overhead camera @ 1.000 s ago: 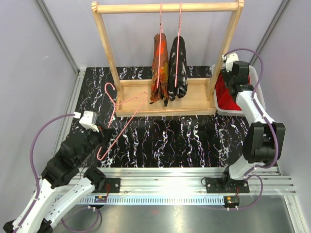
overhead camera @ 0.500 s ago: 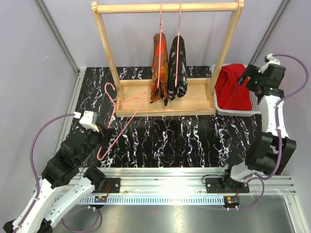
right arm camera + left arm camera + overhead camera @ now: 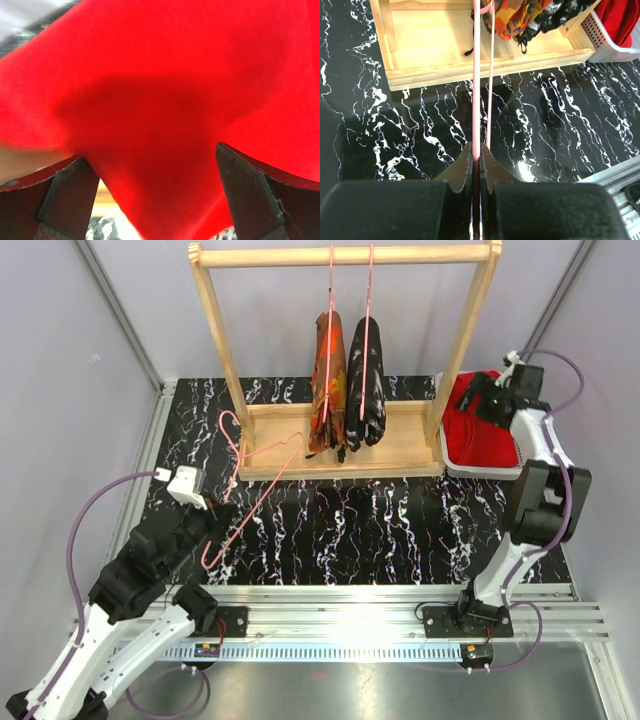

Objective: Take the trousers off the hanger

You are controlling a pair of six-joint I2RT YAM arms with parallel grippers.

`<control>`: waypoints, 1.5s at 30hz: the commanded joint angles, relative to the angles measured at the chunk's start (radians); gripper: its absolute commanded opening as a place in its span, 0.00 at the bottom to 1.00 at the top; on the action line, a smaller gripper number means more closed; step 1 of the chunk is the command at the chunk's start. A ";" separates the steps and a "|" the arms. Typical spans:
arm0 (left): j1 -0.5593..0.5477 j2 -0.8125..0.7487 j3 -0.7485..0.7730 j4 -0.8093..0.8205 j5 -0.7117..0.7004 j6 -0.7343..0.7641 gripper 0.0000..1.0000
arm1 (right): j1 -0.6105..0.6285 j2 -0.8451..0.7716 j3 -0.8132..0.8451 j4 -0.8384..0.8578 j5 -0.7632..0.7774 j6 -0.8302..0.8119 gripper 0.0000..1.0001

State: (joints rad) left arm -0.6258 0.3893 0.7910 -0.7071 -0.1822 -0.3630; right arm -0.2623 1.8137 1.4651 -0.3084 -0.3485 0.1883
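One wide-spread right hand [image 3: 150, 160], red trousers [image 3: 165, 75] just ahead — left hand [image 3: 476, 155] clamping pink hanger [image 3: 476, 75]

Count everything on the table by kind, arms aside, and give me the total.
Trousers: 3 (red pair, camouflage pair, black speckled pair)
Pink hangers: 3 (camouflage pair's hanger, speckled pair's hanger, empty hanger pinched in the left claw)
Wooden rack: 1
White basket: 1
Total: 8

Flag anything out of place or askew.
One empty pink hanger is off the rail, slanting from the shut left gripper up over the wooden rack base. Nothing else stands out.
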 commanded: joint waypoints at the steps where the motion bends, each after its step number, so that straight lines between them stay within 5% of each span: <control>1: 0.000 0.020 0.007 0.060 0.024 0.012 0.00 | 0.081 0.103 0.170 -0.186 0.351 -0.128 0.99; 6: 0.000 0.013 0.005 0.054 0.023 0.012 0.00 | 0.121 0.315 0.280 -0.336 0.618 -0.170 0.99; 14: 0.000 0.007 0.007 0.054 0.029 0.010 0.00 | 0.118 0.476 0.250 -0.386 0.661 -0.182 0.96; 20: 0.000 0.003 0.005 0.058 0.035 0.009 0.00 | 0.112 0.438 0.250 -0.426 0.680 -0.156 0.95; 33: 0.000 -0.001 0.004 0.054 0.018 0.003 0.00 | -0.023 -0.023 0.179 -0.276 0.160 0.020 0.99; 37: 0.000 0.000 0.005 0.052 0.013 0.004 0.00 | -0.031 -0.037 0.162 -0.230 0.158 0.046 0.99; 42: 0.000 0.002 0.008 0.052 0.015 0.004 0.00 | -0.029 0.099 0.234 -0.244 0.169 0.039 0.86; 45: 0.000 0.005 0.010 0.052 0.016 0.009 0.00 | 0.006 0.189 0.274 -0.273 0.204 -0.006 0.86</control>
State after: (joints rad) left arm -0.6258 0.4004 0.7914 -0.7082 -0.1761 -0.3630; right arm -0.2878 1.9156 1.6958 -0.5468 -0.1501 0.2108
